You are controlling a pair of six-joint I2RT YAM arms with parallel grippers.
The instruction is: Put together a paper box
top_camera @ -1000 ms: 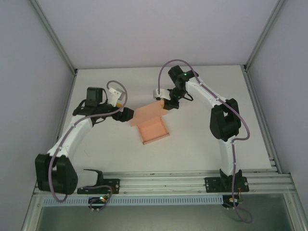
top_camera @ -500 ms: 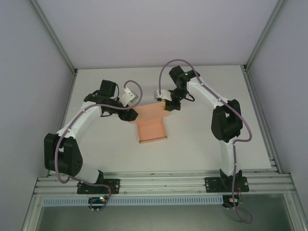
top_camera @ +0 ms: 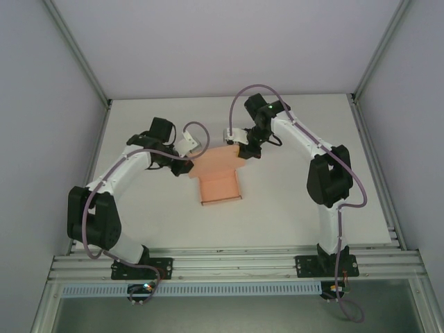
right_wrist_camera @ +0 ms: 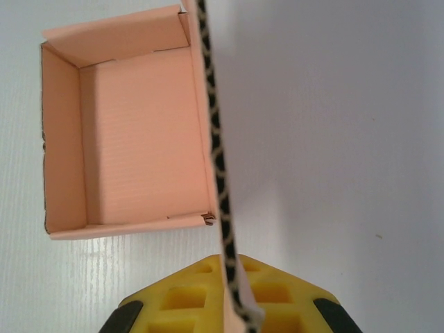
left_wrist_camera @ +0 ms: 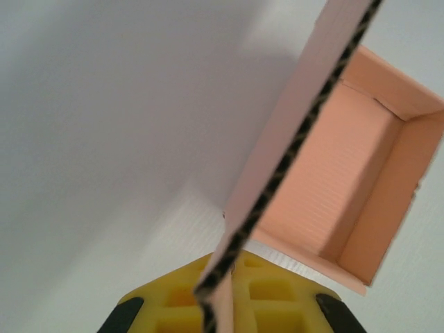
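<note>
the salmon-pink corrugated-card paper box (top_camera: 220, 187) sits at the middle of the white counter (top_camera: 298, 208), tray walls up, its rear lid panel (top_camera: 215, 162) raised with the left gripper (top_camera: 189, 164) and right gripper (top_camera: 239, 150) each clamped on a side edge, so closing the lid seems next: swing both forward together, evenly.

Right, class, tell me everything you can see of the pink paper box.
The paper box is salmon-pink corrugated card, plain and unmarked. Its open tray, low walls on three sides, rests on the white table near the middle. A wide panel stands up from the far side, its fluted edge dark. The left tool and right tool are each shut on that panel, at opposite ends.
</note>
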